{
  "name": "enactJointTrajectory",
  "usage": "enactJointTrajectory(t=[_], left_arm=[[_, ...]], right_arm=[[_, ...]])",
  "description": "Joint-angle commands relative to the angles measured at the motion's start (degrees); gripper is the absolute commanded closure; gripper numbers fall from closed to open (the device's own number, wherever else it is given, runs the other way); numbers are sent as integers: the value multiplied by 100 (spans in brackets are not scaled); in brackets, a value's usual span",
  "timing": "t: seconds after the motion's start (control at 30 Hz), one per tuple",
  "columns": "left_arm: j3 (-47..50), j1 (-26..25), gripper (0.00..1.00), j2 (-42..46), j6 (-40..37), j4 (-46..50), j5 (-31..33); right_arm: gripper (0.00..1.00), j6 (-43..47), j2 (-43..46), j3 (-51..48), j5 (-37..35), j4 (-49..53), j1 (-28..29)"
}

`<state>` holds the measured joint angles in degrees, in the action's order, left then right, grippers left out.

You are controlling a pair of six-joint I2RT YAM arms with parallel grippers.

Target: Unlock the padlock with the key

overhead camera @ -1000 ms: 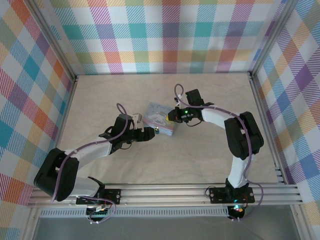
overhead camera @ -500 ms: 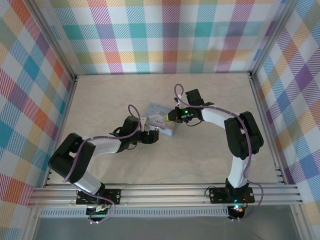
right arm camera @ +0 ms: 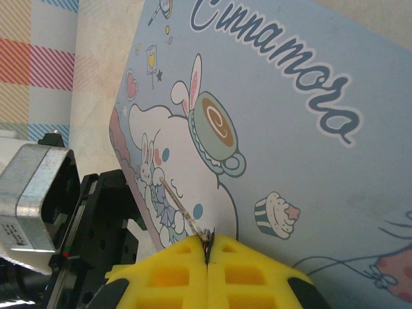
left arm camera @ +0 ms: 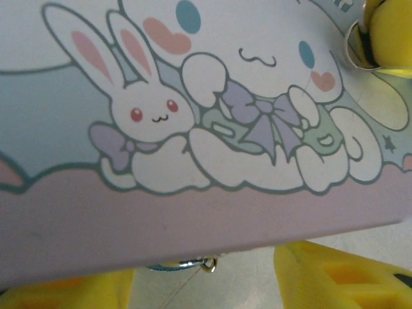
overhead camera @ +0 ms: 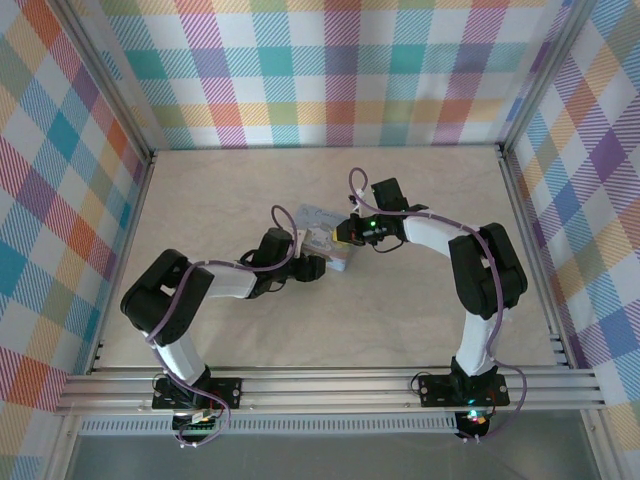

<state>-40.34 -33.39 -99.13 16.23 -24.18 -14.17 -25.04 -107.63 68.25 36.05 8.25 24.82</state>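
Moved: left gripper (overhead camera: 316,268) now up against tin box (overhead camera: 322,222), jaws spread around likely padlock (left arm camera: 183,263); right gripper (right arm camera: 207,253) pinched on likely key (right arm camera: 206,239); approach step, next clamp padlock for key entry.

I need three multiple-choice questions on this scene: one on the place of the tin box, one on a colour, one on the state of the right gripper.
1. Where does the tin box lie?
A) against the back wall
B) mid-table, between the left gripper and the right gripper
C) on the front rail

2. What colour are the right gripper's finger pads?
A) red
B) black
C) yellow

3. How do those pads stand?
A) pressed together on a thin silvery piece, likely the key
B) wide apart
C) around the box's rim

Key: 1 B, the top view shows both grippers flanking it; 2 C, the right wrist view shows yellow pads; 3 A, no gap shows between them there.
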Motion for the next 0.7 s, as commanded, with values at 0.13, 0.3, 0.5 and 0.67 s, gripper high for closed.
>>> enactJointTrajectory(t=[0.13, 0.3, 0.5, 0.67], left_arm=[[-223, -244, 52, -106, -70, -209, 195], [-277, -309, 54, -192, 72, -206, 362], [-321, -322, 58, -245, 335, -240, 477], [-354, -334, 64, -246, 532, -233, 528]], right_arm=[[97, 52, -139, -268, -206, 323, 6], [97, 43, -126, -270, -190, 307, 6], [97, 40, -97, -295, -187, 303, 5], [97, 8, -92, -295, -181, 280, 5]])
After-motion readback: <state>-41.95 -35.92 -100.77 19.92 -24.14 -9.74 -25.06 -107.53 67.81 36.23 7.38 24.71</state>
